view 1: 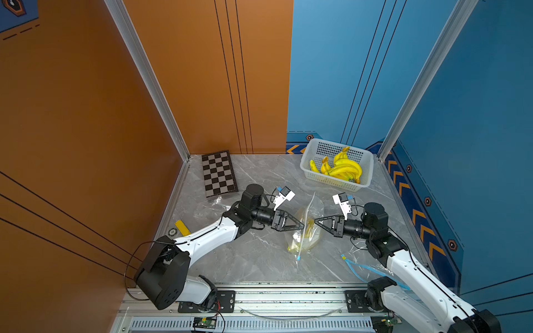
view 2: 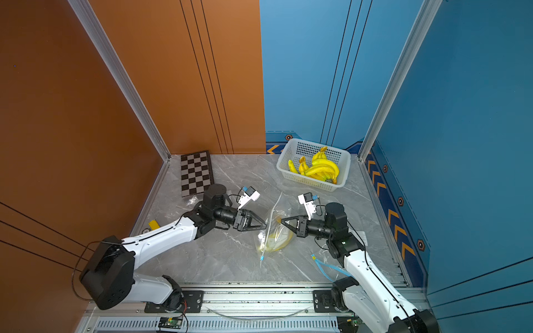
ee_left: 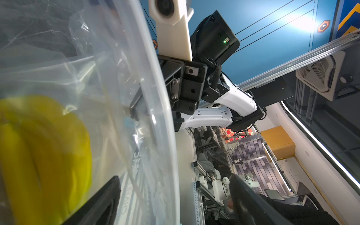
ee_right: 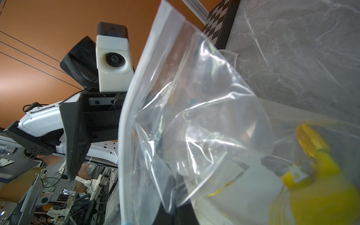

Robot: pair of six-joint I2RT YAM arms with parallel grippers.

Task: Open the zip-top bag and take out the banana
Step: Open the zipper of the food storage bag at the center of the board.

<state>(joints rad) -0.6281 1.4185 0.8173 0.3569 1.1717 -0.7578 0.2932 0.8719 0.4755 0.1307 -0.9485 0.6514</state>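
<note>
Bag [view 1: 315,206] stands on edge mid-table [view 1: 253,259], right between the two arms, with the banana [ee_left: 48,155] inside, down at the low end. Right tool [view 1: 316,221] is clamped tight on the bag's wall. Left tool [view 1: 302,227] has its jaws spread wide, one either side of the zip rim, gripping nothing.

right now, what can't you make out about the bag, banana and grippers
- Zip-top bag seal: open or shut, too thin in both top views, edge-on in wrist views.
- Banana: blurred and veiled by film in both wrist views; count unclear.
- Right gripper: fingertips hidden behind bag film in the right wrist view.
</note>
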